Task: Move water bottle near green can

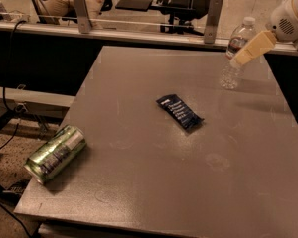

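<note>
The water bottle (pixel 229 76) stands upright near the far right edge of the grey table (pixel 139 182); it is clear and ribbed, with a white cap. My gripper (pixel 241 56) comes in from the upper right, and its cream-coloured tip lies across the bottle's upper body. The green can (pixel 55 153) lies on its side at the table's front left corner, far from the bottle.
A dark blue snack wrapper (pixel 180 112) lies flat in the middle of the table, between bottle and can. A rail with metal posts (pixel 82 9) runs behind the table's far edge. Cables and a lower frame sit to the left, beyond the table edge.
</note>
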Robot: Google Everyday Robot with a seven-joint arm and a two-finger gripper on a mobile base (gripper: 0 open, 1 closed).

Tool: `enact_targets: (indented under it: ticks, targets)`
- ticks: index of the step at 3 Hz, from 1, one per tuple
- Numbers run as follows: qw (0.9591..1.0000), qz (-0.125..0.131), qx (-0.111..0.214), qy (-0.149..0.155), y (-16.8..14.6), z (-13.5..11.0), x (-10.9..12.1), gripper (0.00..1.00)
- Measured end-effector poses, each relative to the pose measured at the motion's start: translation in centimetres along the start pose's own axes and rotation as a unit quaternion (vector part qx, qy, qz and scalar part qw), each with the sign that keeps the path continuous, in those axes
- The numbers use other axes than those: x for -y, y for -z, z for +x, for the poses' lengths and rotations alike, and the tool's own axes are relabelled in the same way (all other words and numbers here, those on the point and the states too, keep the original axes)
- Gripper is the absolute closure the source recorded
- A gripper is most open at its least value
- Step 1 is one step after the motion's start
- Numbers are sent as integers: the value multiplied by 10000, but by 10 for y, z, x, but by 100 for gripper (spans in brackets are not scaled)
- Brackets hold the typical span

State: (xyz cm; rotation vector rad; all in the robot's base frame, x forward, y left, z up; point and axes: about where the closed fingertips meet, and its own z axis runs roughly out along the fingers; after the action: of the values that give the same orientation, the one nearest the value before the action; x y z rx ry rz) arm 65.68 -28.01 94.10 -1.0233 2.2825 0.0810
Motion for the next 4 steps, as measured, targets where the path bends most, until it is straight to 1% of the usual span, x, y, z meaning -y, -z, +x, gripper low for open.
enact_targets:
  ticks: [1, 2, 3, 4]
  targets:
    - [9999, -83, 62, 19, -3, -6, 1, 18]
    - [9997, -206, 104, 82, -6, -12, 0, 41]
    - [9990, -378, 112, 198, -9, -17, -6, 64]
    - [9967, -645, 162, 456, -2, -28, -28, 87]
